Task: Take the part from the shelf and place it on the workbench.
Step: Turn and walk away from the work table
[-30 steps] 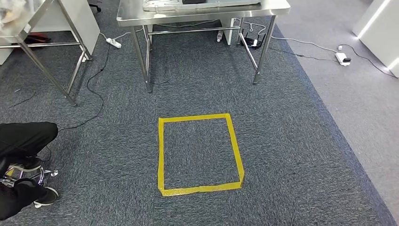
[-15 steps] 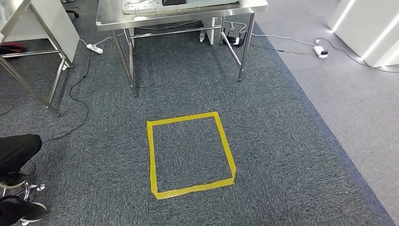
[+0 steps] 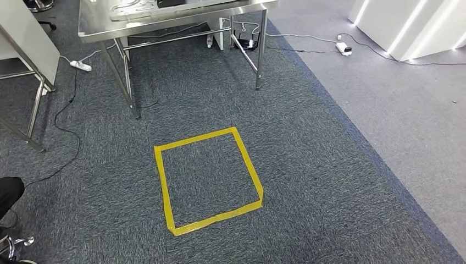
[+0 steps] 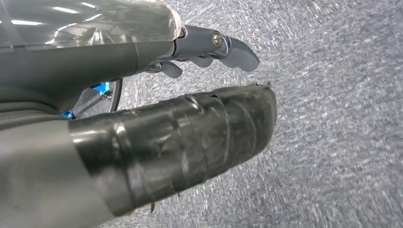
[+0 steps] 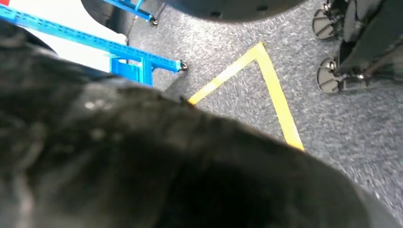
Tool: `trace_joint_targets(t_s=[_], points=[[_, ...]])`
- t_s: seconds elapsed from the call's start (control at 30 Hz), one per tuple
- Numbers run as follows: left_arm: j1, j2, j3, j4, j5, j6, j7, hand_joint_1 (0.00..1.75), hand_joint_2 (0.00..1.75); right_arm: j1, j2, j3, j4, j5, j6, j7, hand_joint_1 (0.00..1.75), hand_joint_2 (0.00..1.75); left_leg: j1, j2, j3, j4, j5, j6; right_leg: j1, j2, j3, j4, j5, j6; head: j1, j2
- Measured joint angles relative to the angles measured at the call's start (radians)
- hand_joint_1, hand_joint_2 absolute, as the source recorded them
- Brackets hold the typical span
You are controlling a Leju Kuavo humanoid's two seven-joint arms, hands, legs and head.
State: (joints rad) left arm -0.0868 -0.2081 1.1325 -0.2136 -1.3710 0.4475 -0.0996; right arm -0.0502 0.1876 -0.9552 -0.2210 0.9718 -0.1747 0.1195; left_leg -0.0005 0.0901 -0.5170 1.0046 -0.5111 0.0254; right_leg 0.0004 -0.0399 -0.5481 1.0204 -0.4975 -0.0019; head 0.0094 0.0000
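The steel workbench point(image 3: 181, 21) stands at the far end of the carpet in the head view, a flat tray point(image 3: 137, 8) on its top. A large black part point(image 5: 166, 166) sits right in front of the right wrist camera. It hides the fingers of my open right hand. My left hand point(image 4: 190, 95) hangs over grey carpet. Its tape-wrapped thumb point(image 4: 199, 133) is apart from the straight fingers point(image 4: 233, 47), and nothing is between them.
A yellow tape square point(image 3: 160, 181) marks the carpet in front of the workbench. A second steel table point(image 3: 27, 49) stands at left, with a power strip point(image 3: 79, 65) and cables. White cabinets point(image 3: 406, 27) stand at right. A blue shelf frame point(image 5: 128, 52) is behind me.
The camera has turned: workbench and tape square have slid leftwards in the picture. The seated person at lower left has nearly left the frame.
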Motion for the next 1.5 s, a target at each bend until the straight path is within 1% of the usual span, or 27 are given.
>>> trace_joint_targets(t_s=[0.03, 0.1, 0.17, 0.2, 0.27, 0.33, 0.37, 0.4, 0.47, 0.53, 0.6, 0.7, 0.77, 0.8, 0.87, 0.93, 0.97, 1.03, 1.07, 1.13, 1.2, 1.27, 1.3, 1.33, 1.4, 1.43, 1.5], points=[[-0.001, 0.0, 0.0, 0.0, 0.0, 0.0, 0.0, 0.0, 0.0, 0.001, 0.0, 0.0, 0.0, 0.0, 0.0, 0.0, 0.0, 0.0, 0.002, -0.003, 0.001, 0.003, -0.004, -0.005, -0.003, 0.007, 0.0, -0.003, 0.003, -0.004, 0.0, 0.0], [-0.001, 0.0, 0.0, 0.0, 0.0, 0.0, 0.0, 0.0, 0.0, 0.0, 0.002, 0.0, 0.0, 0.0, 0.0, 0.0, 0.0, 0.0, 0.005, -0.04, -0.018, 0.052, -0.043, -0.017, -0.01, 0.022, -0.001, -0.01, 0.01, -0.017, -0.001, 0.0], [0.001, 0.0, 0.0, 0.0, 0.0, 0.0, 0.0, 0.0, 0.0, -0.001, 0.003, 0.001, 0.0, 0.0, 0.0, 0.0, 0.0, 0.0, 0.009, -0.077, -0.072, 0.174, -0.114, -0.024, -0.011, 0.039, -0.007, -0.01, 0.015, -0.024, -0.001, 0.0], [0.002, 0.0, 0.0, 0.0, 0.0, 0.0, 0.0, 0.0, 0.0, -0.001, 0.003, 0.001, 0.0, 0.0, 0.0, 0.0, 0.0, 0.0, 0.01, -0.081, -0.1, 0.237, -0.14, -0.026, -0.011, 0.049, -0.01, -0.009, 0.016, -0.026, -0.001, 0.0], [0.004, 0.0, 0.0, 0.0, 0.0, 0.0, 0.0, 0.0, 0.0, 0.0, 0.004, 0.001, 0.0, 0.0, 0.0, 0.0, 0.0, 0.0, 0.012, -0.081, -0.116, 0.277, -0.136, -0.028, -0.011, 0.07, -0.014, -0.005, 0.017, -0.026, -0.001, 0.0], [0.005, 0.0, 0.0, 0.0, 0.0, 0.0, 0.0, 0.0, 0.0, 0.001, 0.004, 0.001, 0.0, 0.0, 0.0, 0.001, 0.0, 0.0, 0.014, -0.092, -0.067, 0.178, -0.067, -0.025, -0.012, 0.092, -0.015, 0.002, 0.016, -0.024, -0.001, 0.0], [0.006, 0.001, 0.0, 0.0, 0.0, -0.001, 0.0, 0.0, 0.0, 0.001, 0.005, 0.001, 0.0, 0.001, 0.001, 0.001, 0.0, 0.0, 0.014, -0.111, -0.037, 0.112, -0.039, -0.022, -0.012, 0.102, -0.016, 0.006, 0.015, -0.021, -0.001, 0.0], [0.006, 0.001, 0.0, 0.0, 0.0, -0.001, 0.0, 0.0, 0.0, 0.0, 0.006, 0.001, 0.0, 0.001, 0.001, 0.002, 0.0, 0.0, 0.015, -0.13, -0.013, 0.056, -0.019, -0.018, -0.011, 0.113, -0.019, 0.01, 0.015, -0.016, -0.001, 0.0], [0.006, 0.002, 0.0, 0.0, 0.0, -0.002, 0.0, 0.0, 0.0, 0.0, 0.007, 0.001, 0.0, 0.003, 0.002, 0.005, 0.0, 0.0, 0.012, -0.153, 0.002, 0.012, -0.015, -0.011, -0.013, 0.13, -0.028, 0.012, 0.019, -0.002, -0.001, 0.0], [0.004, 0.002, 0.0, 0.0, 0.0, -0.004, -0.001, 0.0, 0.0, 0.002, 0.007, 0.002, 0.001, 0.007, 0.004, 0.008, 0.0, 0.0, 0.012, -0.137, 0.005, 0.003, -0.008, 0.0, -0.016, 0.144, -0.033, 0.01, 0.025, 0.012, -0.001, 0.0], [0.004, 0.002, 0.0, 0.0, 0.0, -0.006, -0.001, 0.0, 0.0, 0.004, 0.007, 0.002, 0.001, 0.011, 0.011, 0.012, 0.0, 0.0, 0.016, -0.114, 0.01, -0.01, 0.002, 0.014, -0.014, 0.118, -0.047, 0.039, 0.004, 0.02, 0.002, 0.0], [0.008, 0.002, 0.0, 0.0, -0.001, -0.011, 0.0, 0.0, 0.0, 0.003, 0.007, 0.004, 0.001, 0.016, 0.02, 0.018, 0.0, 0.0, 0.014, -0.077, 0.009, -0.016, 0.006, 0.024, -0.014, 0.059, -0.127, 0.208, -0.088, 0.028, 0.006, 0.0], [0.011, 0.002, 0.0, 0.0, -0.001, -0.013, 0.0, 0.0, 0.0, 0.004, 0.008, 0.007, 0.002, 0.018, 0.021, 0.018, 0.0, 0.0, 0.012, -0.05, 0.008, -0.016, 0.004, 0.024, -0.017, 0.049, -0.159, 0.285, -0.107, 0.033, 0.006, 0.0], [0.011, 0.002, 0.0, 0.0, -0.001, -0.013, -0.001, 0.0, 0.0, 0.005, 0.008, 0.008, 0.002, 0.019, 0.022, 0.018, 0.0, 0.0, 0.012, -0.039, 0.009, -0.016, 0.003, 0.023, -0.018, 0.044, -0.146, 0.265, -0.087, 0.034, 0.007, 0.0], [0.01, 0.001, 0.0, 0.0, -0.001, -0.014, -0.003, 0.0, 0.0, 0.007, 0.008, 0.008, 0.002, 0.022, 0.025, 0.02, 0.0, 0.0, 0.012, -0.019, 0.015, -0.014, -0.002, 0.017, -0.019, 0.014, -0.071, 0.131, -0.025, 0.031, 0.007, 0.0], [0.01, 0.001, 0.0, 0.0, -0.001, -0.015, -0.004, 0.0, 0.0, 0.006, 0.008, 0.009, 0.002, 0.025, 0.03, 0.021, 0.0, 0.0, 0.007, -0.001, 0.019, -0.011, -0.009, 0.007, -0.012, -0.019, -0.014, 0.021, 0.008, 0.022, 0.006, 0.0], [0.009, 0.001, 0.0, 0.0, -0.001, -0.015, -0.005, 0.0, 0.0, 0.005, 0.008, 0.01, 0.002, 0.026, 0.032, 0.021, 0.0, 0.0, 0.004, 0.008, 0.02, -0.009, -0.012, 0.002, -0.008, -0.025, -0.008, 0.004, 0.009, 0.018, 0.006, 0.0], [0.006, 0.001, 0.0, 0.0, -0.001, -0.015, -0.004, 0.0, 0.0, 0.007, 0.008, 0.01, 0.002, 0.027, 0.034, 0.02, 0.0, 0.0, 0.002, 0.022, 0.024, -0.009, -0.015, -0.008, -0.006, -0.006, -0.012, 0.002, 0.011, 0.008, 0.005, 0.0], [0.005, 0.001, 0.0, 0.0, -0.001, -0.015, -0.004, 0.0, 0.0, 0.008, 0.008, 0.01, 0.002, 0.027, 0.035, 0.018, 0.0, 0.0, 0.004, 0.012, 0.024, -0.005, -0.022, -0.014, -0.008, 0.003, -0.012, -0.001, 0.013, 0.003, 0.005, 0.0], [0.004, 0.002, 0.0, 0.0, -0.001, -0.015, -0.004, 0.0, 0.0, 0.007, 0.009, 0.01, 0.002, 0.03, 0.037, 0.014, 0.0, 0.0, 0.008, -0.034, 0.002, 0.049, -0.062, -0.024, -0.013, 0.02, -0.012, -0.008, 0.018, -0.008, 0.005, 0.0], [0.007, 0.002, 0.0, 0.0, 0.0, -0.016, -0.004, 0.0, 0.0, 0.005, 0.009, 0.011, 0.002, 0.034, 0.037, 0.009, 0.0, 0.0, 0.01, -0.073, -0.057, 0.176, -0.127, -0.028, -0.012, 0.04, -0.016, -0.007, 0.021, -0.016, 0.005, 0.0], [0.011, 0.003, 0.0, 0.0, 0.0, -0.016, -0.004, 0.0, 0.0, 0.005, 0.009, 0.013, 0.002, 0.037, 0.038, 0.007, 0.0, 0.0, 0.01, -0.08, -0.105, 0.274, -0.151, -0.027, -0.01, 0.066, -0.018, -0.005, 0.022, -0.018, 0.005, 0.0], [0.012, 0.004, 0.0, 0.0, 0.0, -0.016, -0.004, 0.0, 0.0, 0.006, 0.009, 0.014, 0.002, 0.038, 0.038, 0.007, 0.0, 0.0, 0.01, -0.081, -0.107, 0.271, -0.133, -0.025, -0.009, 0.08, -0.018, -0.003, 0.022, -0.018, 0.005, 0.0], [0.012, 0.004, 0.0, 0.0, 0.0, -0.016, -0.003, 0.0, 0.0, 0.006, 0.01, 0.015, 0.002, 0.038, 0.038, 0.007, 0.0, 0.0, 0.01, -0.086, -0.089, 0.227, -0.098, -0.021, -0.008, 0.094, -0.018, -0.001, 0.022, -0.018, 0.005, 0.0], [0.013, 0.007, 0.001, 0.0, 0.0, -0.016, -0.003, 0.0, 0.0, 0.005, 0.012, 0.016, 0.003, 0.039, 0.038, 0.006, 0.0, 0.0, 0.009, -0.121, -0.032, 0.092, -0.028, -0.007, -0.007, 0.119, -0.018, 0.002, 0.022, -0.017, 0.005, 0.0], [0.012, 0.009, 0.001, 0.0, 0.0, -0.016, -0.003, 0.0, 0.0, 0.004, 0.014, 0.017, 0.003, 0.039, 0.038, 0.006, 0.0, 0.0, 0.009, -0.138, -0.011, 0.04, -0.009, -0.001, -0.007, 0.129, -0.021, 0.004, 0.023, -0.014, 0.005, 0.0], [0.009, 0.012, 0.001, 0.0, 0.0, -0.016, -0.003, 0.0, 0.0, 0.004, 0.016, 0.017, 0.003, 0.04, 0.039, 0.006, 0.0, 0.0, 0.005, -0.152, 0.0, 0.005, -0.005, 0.004, -0.01, 0.146, -0.027, 0.005, 0.027, -0.004, 0.005, 0.0]])
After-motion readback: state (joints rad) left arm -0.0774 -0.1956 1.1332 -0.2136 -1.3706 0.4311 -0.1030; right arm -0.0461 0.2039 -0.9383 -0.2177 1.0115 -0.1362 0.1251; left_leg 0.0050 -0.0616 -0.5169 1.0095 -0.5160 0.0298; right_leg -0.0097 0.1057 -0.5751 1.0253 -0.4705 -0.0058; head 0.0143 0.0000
